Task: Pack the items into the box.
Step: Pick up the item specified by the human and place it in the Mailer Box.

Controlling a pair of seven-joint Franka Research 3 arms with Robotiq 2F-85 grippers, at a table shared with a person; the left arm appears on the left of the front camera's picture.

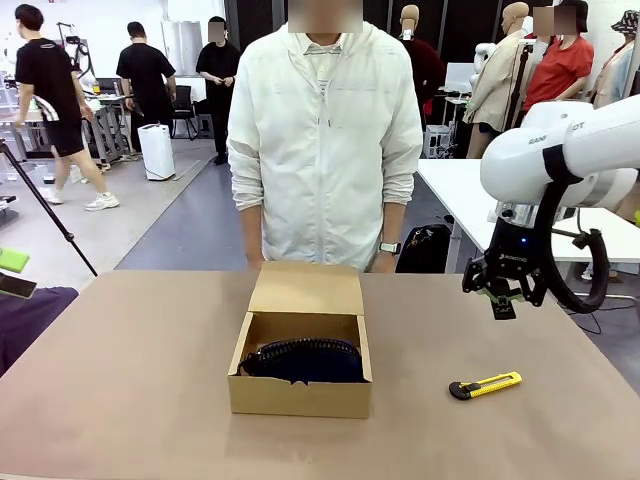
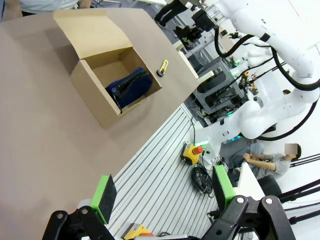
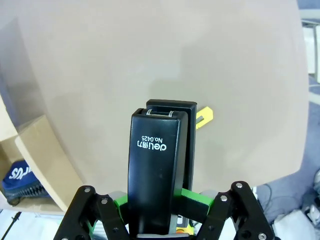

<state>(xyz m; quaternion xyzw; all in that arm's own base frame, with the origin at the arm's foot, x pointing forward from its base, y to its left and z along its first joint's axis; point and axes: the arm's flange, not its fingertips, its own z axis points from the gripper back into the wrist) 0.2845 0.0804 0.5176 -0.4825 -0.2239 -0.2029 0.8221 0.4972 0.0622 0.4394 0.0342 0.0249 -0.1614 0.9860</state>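
The stapler (image 3: 155, 165) is clamped between my right fingers (image 3: 194, 198), above the desk (image 1: 130, 380), right of the box (image 1: 300, 397). The bundle (image 1: 305, 360) lies inside that open box, mid-desk. A knife (image 1: 485, 385) lies nearby. My left fingers (image 2: 104, 197) are spread wide, holding nothing.

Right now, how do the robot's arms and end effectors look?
The right arm is white and rounded, with grey lettering and a black cable looping beside it. The right end effector is black with green pads, like the left end effector.
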